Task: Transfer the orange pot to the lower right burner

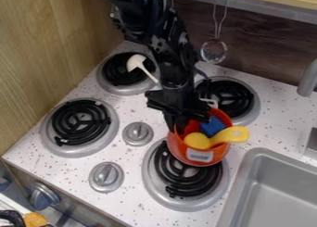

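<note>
Over the lower right burner (pixel 187 177) of the speckled white stovetop (pixel 140 200), the orange pot (pixel 217 157) sits across the coils' upper part, its open top leaning toward the right and a white label on its front. The black gripper (pixel 178 126) hangs down at the pot's upper left rim, right up against it, and its pincer is clamped on the rim. Inside the pot are a blue thing (pixel 212 125) and a yellow utensil (pixel 230 135), whose handle pokes out past the right side. There are 4 burners in all; on the upper left burner (pixel 117 85) lies a white spoon (pixel 136 62), its handle slanting toward the arm. Between the left and right burners are 2 grey knobs (1 more knob (pixel 44 195) is on the stove's front). A small strainer (pixel 214 51) hangs against the back wall, and at the right are a metal faucet (pixel 308 78) and the grey sink (pixel 257 157).
</note>
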